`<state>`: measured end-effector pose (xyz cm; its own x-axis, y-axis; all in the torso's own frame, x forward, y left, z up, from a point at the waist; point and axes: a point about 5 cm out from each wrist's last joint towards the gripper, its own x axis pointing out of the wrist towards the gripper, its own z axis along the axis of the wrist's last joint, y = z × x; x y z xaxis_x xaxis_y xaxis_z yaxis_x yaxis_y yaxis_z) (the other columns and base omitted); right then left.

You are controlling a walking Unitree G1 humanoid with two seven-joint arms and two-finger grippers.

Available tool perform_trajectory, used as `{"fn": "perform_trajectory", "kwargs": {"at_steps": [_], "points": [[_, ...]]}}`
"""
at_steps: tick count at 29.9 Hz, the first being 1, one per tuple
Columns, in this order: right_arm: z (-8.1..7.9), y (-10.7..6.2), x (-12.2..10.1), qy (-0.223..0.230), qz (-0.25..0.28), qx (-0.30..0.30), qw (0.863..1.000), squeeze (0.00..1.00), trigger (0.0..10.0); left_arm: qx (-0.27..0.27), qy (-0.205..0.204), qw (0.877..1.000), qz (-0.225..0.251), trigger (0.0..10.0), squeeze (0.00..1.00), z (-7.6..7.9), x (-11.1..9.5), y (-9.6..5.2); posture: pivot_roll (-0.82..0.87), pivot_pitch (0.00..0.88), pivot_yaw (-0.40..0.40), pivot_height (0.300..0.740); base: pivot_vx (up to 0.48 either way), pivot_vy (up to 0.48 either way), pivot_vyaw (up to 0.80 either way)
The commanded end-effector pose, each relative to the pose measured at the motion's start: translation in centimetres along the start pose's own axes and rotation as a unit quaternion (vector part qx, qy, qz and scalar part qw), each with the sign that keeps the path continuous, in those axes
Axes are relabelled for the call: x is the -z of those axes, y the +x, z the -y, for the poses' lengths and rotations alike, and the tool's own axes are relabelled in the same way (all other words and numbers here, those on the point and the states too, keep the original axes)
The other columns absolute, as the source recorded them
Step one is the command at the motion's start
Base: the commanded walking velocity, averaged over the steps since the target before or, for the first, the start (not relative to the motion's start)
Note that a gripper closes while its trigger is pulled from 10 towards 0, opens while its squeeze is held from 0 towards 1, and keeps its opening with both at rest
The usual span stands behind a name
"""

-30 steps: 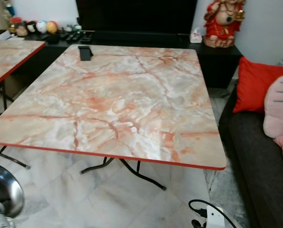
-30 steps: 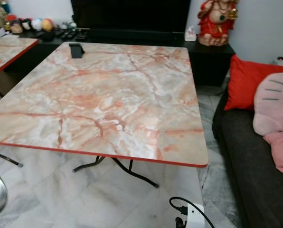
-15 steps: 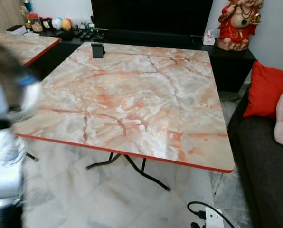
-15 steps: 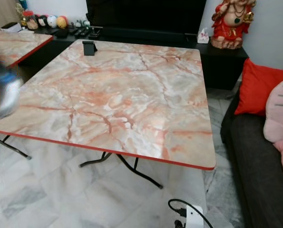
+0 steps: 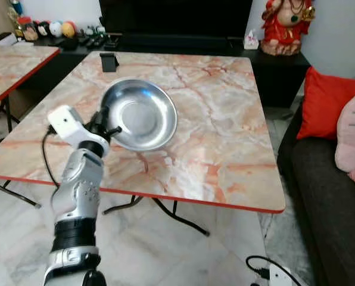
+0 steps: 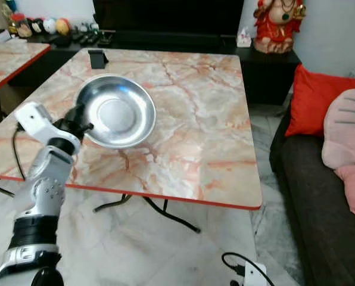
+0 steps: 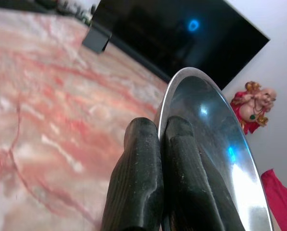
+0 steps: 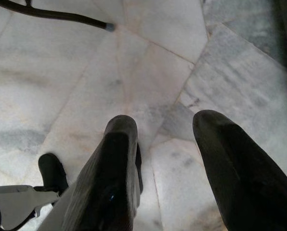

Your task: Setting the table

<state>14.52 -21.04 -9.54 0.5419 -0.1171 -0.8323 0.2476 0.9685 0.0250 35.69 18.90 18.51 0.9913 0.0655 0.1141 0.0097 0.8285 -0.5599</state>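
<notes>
Here, bowl (image 5: 139, 115) rim pinched between left fingers (image 7: 138, 183).

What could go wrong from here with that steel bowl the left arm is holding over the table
The left end effector pinches only the thin rim of the steel bowl, which is tilted above the marble table; a smooth rim held at one edge might slip or swing. If released from this height, it could clatter or slide on the glossy top. The right end effector hangs open over the floor, so it likely can't steady the bowl.
</notes>
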Motion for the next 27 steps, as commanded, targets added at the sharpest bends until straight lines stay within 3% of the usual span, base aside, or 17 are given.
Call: {"fn": "perform_trajectory", "kwargs": {"at_steps": [1,5,10,14,17,27], "points": [[0.4,-0.1,0.2,0.014,0.0,0.009,1.0,0.0,10.0,0.006,-0.026,1.0,0.01,10.0,0.0,0.1,-0.2,0.4,-0.01,0.0,0.021,0.74,0.0,0.0,0.0],[0.2,0.0,-0.1,0.015,0.005,0.007,1.0,0.0,10.0,-0.047,-0.069,0.996,-0.026,10.0,0.0,-1.7,2.0,0.7,-0.01,0.0,0.015,0.74,0.0,0.0,0.0],[0.1,0.0,-0.3,0.018,0.01,0.006,1.0,0.0,10.0,-0.037,-0.061,0.997,-0.039,10.0,0.0,-1.8,2.9,0.8,-0.01,0.0,0.015,0.74,0.0,0.0,0.0],[0.1,0.1,-0.4,0.017,0.012,0.007,1.0,0.0,10.0,-0.059,-0.049,0.996,-0.045,10.0,0.0,-2.4,3.5,0.8,-0.01,0.0,0.012,0.74,0.0,0.0,0.0],[0.0,0.1,-0.6,0.018,0.016,0.008,1.0,0.0,10.0,-0.078,-0.059,0.993,-0.062,10.0,0.0,-3.4,4.6,0.4,-0.02,0.0,0.011,0.74,0.0,0.0,0.0],[0.0,0.1,-0.7,0.017,0.018,0.006,1.0,0.0,10.0,-0.105,-0.071,0.989,-0.08,10.0,0.0,-4.4,5.8,-0.1,-0.02,0.0,0.01,0.74,0.0,0.0,0.0]]}}
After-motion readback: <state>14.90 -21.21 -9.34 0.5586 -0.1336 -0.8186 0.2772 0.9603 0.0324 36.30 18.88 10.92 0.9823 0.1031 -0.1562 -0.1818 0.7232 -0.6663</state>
